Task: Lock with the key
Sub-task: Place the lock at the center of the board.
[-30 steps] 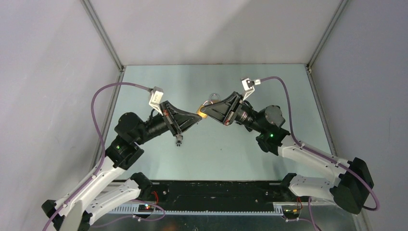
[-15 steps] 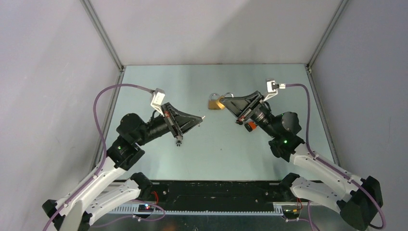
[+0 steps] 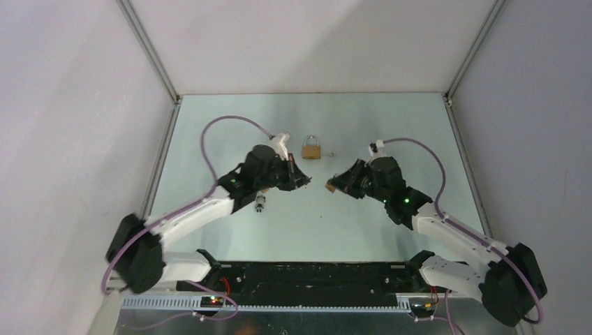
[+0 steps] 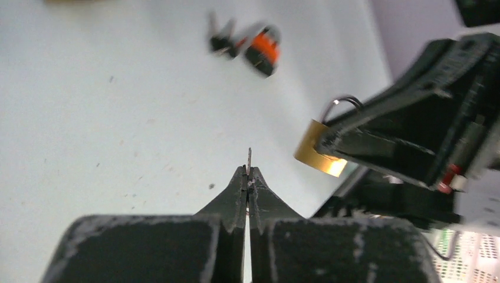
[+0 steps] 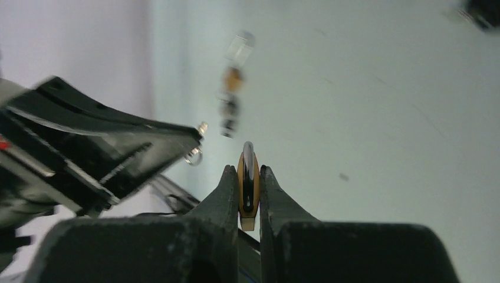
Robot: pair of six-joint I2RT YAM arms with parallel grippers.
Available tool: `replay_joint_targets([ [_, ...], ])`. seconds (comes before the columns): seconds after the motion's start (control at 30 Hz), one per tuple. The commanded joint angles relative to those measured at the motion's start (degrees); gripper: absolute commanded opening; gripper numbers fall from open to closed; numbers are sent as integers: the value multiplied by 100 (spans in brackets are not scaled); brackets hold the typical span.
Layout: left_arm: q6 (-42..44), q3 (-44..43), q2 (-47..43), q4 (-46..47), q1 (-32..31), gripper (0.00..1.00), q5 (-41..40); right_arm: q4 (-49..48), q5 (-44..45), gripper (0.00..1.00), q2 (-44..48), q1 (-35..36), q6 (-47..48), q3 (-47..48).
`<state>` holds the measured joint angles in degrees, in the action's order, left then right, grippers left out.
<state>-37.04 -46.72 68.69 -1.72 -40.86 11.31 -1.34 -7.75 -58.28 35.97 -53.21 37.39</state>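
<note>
- the left gripper (image 4: pixel 248 172) is pressed tight on a thin key (image 4: pixel 249 155), the blade sticking straight out past its fingertips (image 4: pixel 236 191).
- the right gripper (image 5: pixel 248 170) pinches a brass padlock (image 5: pixel 248 194) by its flat faces, the body seen edge-on between the two fingers (image 5: pixel 224 194) and jutting a little beyond them.
- the two grippers face each other tip to tip above the table (image 3: pixel 391 125), near but apart.
- from the left wrist, the brass padlock sits ahead and to the right of the key, its shackle (image 4: pixel 337 99) uppermost; whether that shackle is closed cannot be told.
- a small metal ring (image 5: pixel 193 157) hangs under the left gripper's tip, caught from the right wrist.
- a second padlock (image 3: pixel 311 149) lies flat on the table beyond both grippers, roughly opposite the gap between their tips.
- a small dark object (image 3: pixel 260 204) rests on the table on the near side of the left gripper, close by its wrist.
</note>
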Motion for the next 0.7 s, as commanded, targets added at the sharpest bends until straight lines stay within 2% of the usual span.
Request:
replay_joint_targets([
  [0.0, 116, -481, 1071, 123, -7, 0, -5, 927, -90, 3, -504, -112, -445, -142],
  [0.07, 24, -650, 1762, 270, -23, 0, 157, 894, -121, 4, -803, -112, -645, -151],
  [0.2, -314, -1008, 2494, 334, -43, 0, 356, 559, -175, 7, -1404, -116, -967, -140],
  [0.33, -894, -1213, 3042, 314, -57, 0, 331, 388, -235, 17, -1894, -155, -1214, -45],
  [0.43, -1032, -1223, 3016, 279, -62, 0, 76, 431, -256, 23, -2052, -247, -1241, 57],
  [0.47, -1090, -1260, 3016, 243, -62, 3, 44, 567, -242, 27, -2080, -252, -1246, 168],
  [0.57, -1077, -1559, 3165, -316, -52, 9, 84, 943, -373, 29, -2316, -291, -1194, 461],
  [0.67, -1134, -1629, 3202, -431, -21, 11, 138, 1165, -451, 29, -2465, -317, -1228, 746],
])
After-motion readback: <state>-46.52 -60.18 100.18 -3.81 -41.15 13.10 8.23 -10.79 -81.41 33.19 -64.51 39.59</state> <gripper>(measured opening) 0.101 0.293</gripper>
